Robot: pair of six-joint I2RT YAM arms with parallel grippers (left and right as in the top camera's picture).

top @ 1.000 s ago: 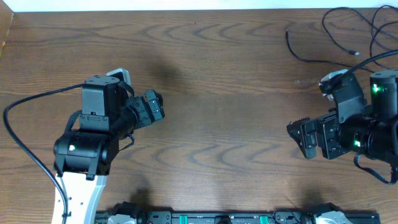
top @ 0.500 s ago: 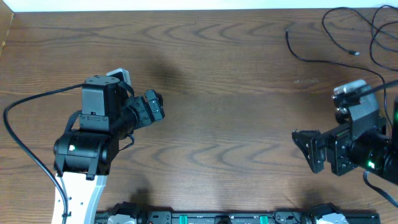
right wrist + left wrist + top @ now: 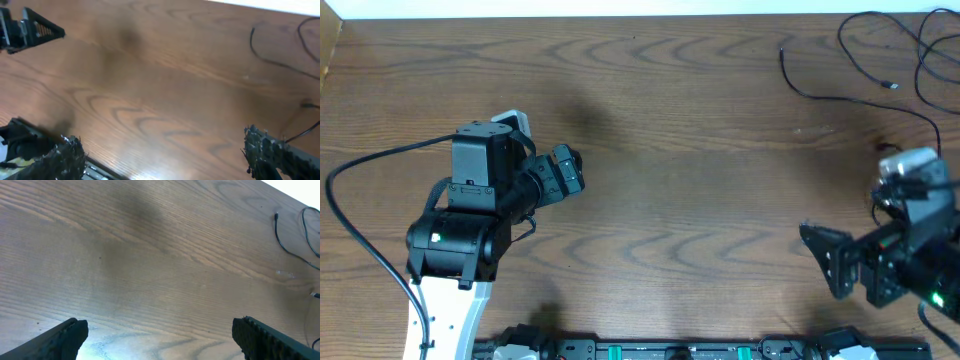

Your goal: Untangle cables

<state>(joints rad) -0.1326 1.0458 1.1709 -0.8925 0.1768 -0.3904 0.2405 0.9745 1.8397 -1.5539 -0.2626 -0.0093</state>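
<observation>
- Overhead view: two arms at one wooden table [image 3: 700, 150], with one left hand [image 3: 568, 171] and one right hand [image 3: 820, 262].
- The left hand is released, its two fingers spread wide over bare wood and pointing towards the table's middle.
- The right hand is also released, its two fingers wide apart and touching no cord.
- The cables [image 3: 800, 91] lie in loose curves on the far side of the right hand, near the table's far right corner and well apart from the left hand.
- At least three thin black strands show there. The true count cannot be told, since they cross one another and run off the picture's edge.
- One small plug end [image 3: 891, 86] lies on the wood among those strands.
- One thicker black wire [image 3: 390, 153] loops outward from the left arm's body.
- From the left wrist, the left hand [image 3: 160, 326] frames empty wood, and the cables [image 3: 278, 230] sit far ahead to its right.
- From the right wrist, the right hand [image 3: 162, 145] is high over the table, with the cables [image 3: 252, 42] ahead to its right and the left hand [image 3: 30, 27] ahead to its left.
</observation>
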